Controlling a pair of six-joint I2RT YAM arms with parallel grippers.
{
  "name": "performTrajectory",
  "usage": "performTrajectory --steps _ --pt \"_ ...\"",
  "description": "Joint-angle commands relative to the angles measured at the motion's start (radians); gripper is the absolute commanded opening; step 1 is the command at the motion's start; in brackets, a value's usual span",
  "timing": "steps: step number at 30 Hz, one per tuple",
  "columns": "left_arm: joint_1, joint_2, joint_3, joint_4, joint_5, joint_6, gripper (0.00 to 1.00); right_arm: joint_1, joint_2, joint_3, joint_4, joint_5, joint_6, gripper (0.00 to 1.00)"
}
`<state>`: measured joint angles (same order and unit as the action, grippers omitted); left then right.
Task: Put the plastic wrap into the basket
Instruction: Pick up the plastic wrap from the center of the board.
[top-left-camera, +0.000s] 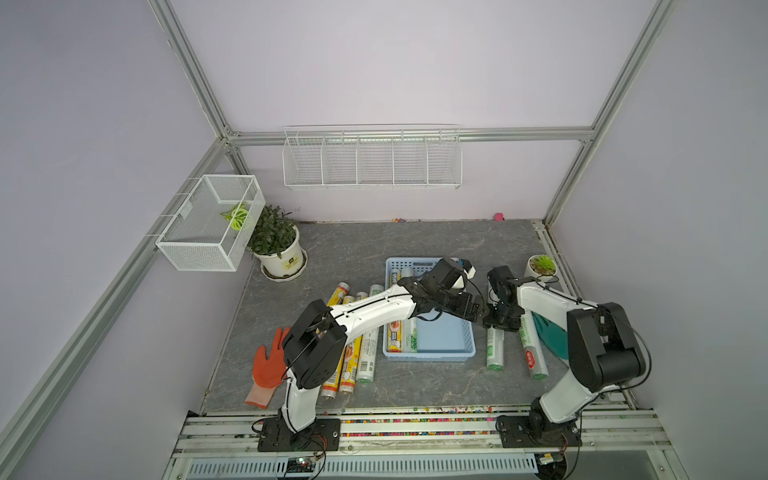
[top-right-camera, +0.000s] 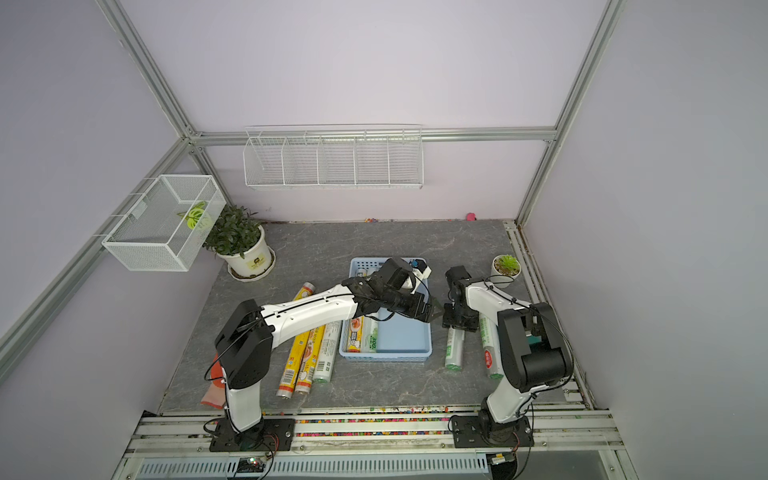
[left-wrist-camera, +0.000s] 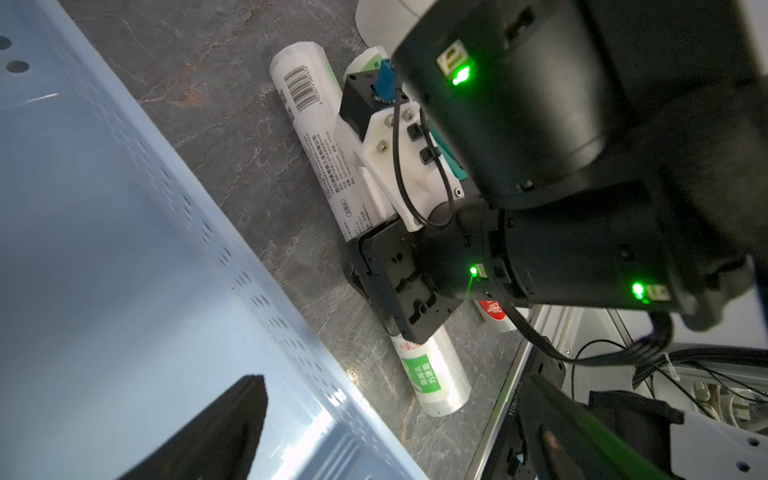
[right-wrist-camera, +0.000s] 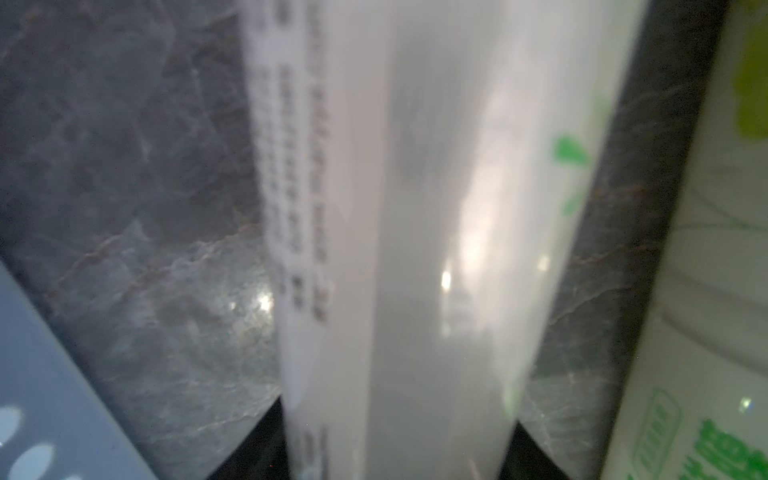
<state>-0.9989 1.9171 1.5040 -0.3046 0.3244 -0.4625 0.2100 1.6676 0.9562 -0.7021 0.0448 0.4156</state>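
Observation:
The light-blue basket (top-left-camera: 444, 336) (top-right-camera: 405, 336) sits mid-table with a yellow roll (top-left-camera: 394, 338) and a white roll (top-left-camera: 411, 338) of plastic wrap along its left side. My left gripper (top-left-camera: 478, 311) (left-wrist-camera: 395, 382) hangs open over the basket's right wall (left-wrist-camera: 124, 249), holding nothing. Just right of the basket, my right gripper (top-left-camera: 500, 320) (top-right-camera: 457, 322) (right-wrist-camera: 399, 436) is down on a white-green roll (top-left-camera: 495, 351) (right-wrist-camera: 415, 249) that lies on the table. Its fingers press both sides of that roll. A second white roll (top-left-camera: 532, 353) lies further right. Several yellow and white rolls (top-left-camera: 353, 361) lie left of the basket, partly under my left arm.
An orange glove (top-left-camera: 270, 365) lies at the front left and a teal object (top-left-camera: 550, 332) sits under my right arm. A potted plant (top-left-camera: 276, 245) stands back left, a small succulent (top-left-camera: 540, 266) back right. A wire-mesh box (top-left-camera: 208, 224) and wire rack (top-left-camera: 372, 160) hang on the walls.

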Motion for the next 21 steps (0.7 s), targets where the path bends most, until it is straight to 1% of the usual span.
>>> performTrajectory --steps 1,4,9,13,17,21 --pt "0.006 -0.045 -0.022 0.034 -0.02 -0.011 1.0 0.012 0.013 -0.004 -0.026 -0.002 0.003 0.52" --pt "0.006 -0.059 -0.044 0.055 -0.025 -0.015 1.0 0.011 -0.029 -0.005 -0.031 0.004 0.004 0.47" --pt "0.006 -0.088 -0.07 0.082 -0.043 -0.014 1.0 0.012 -0.132 -0.007 -0.053 0.007 0.004 0.43" --pt "0.006 -0.126 -0.113 0.118 -0.082 -0.018 1.0 0.011 -0.231 0.0 -0.076 -0.004 0.003 0.4" --pt "0.006 -0.163 -0.154 0.142 -0.134 -0.004 1.0 0.012 -0.304 0.021 -0.092 -0.065 -0.003 0.39" --pt "0.011 -0.225 -0.219 0.188 -0.177 -0.005 1.0 0.011 -0.35 0.054 -0.091 -0.178 -0.005 0.39"
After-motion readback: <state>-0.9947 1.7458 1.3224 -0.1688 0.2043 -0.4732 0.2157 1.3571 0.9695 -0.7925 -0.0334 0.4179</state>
